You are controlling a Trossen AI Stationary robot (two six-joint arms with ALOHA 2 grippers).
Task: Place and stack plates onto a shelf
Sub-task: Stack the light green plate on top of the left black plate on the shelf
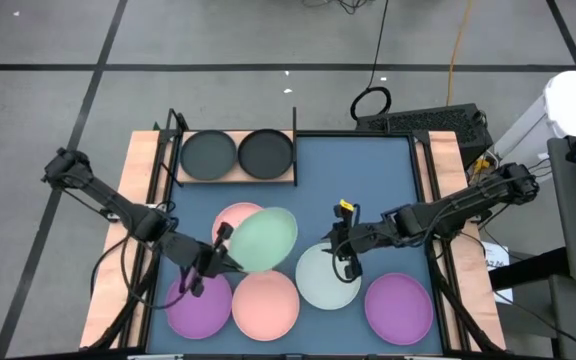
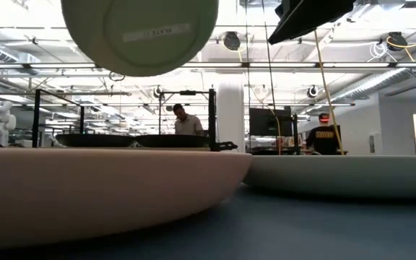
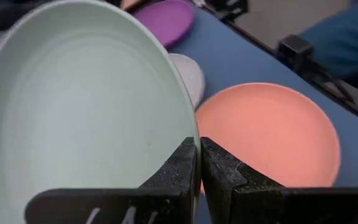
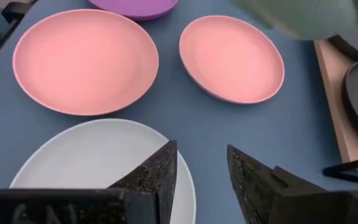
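Blue-grey mat (image 1: pixel 368 180) covers the tabletop; at its far-left corner the wooden shelf (image 1: pixel 233 178) carries 2 black plates (image 1: pixel 209 153) side by side. Left gripper (image 1: pixel 220 240), fingers (image 3: pixel 182 168) pinched on the rim of the pale green plate (image 1: pixel 266 238), holds it lifted & tilted over a pink plate (image 1: pixel 234 213) near mat centre. Right gripper (image 1: pixel 340 250) hangs w/ fingers (image 4: pixel 157 171) apart over the pale blue-white plate (image 1: pixel 326 277); 2nd pink plate (image 1: pixel 265 303) & 2 purple plates (image 1: pixel 398 307) lie along the near edge.

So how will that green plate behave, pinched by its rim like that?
The green plate looks stiff: it keeps its round shape while the left end effector holds only its edge. It is probably light, as that thin pinch carries it in the air. The smooth rim may slip or swing.
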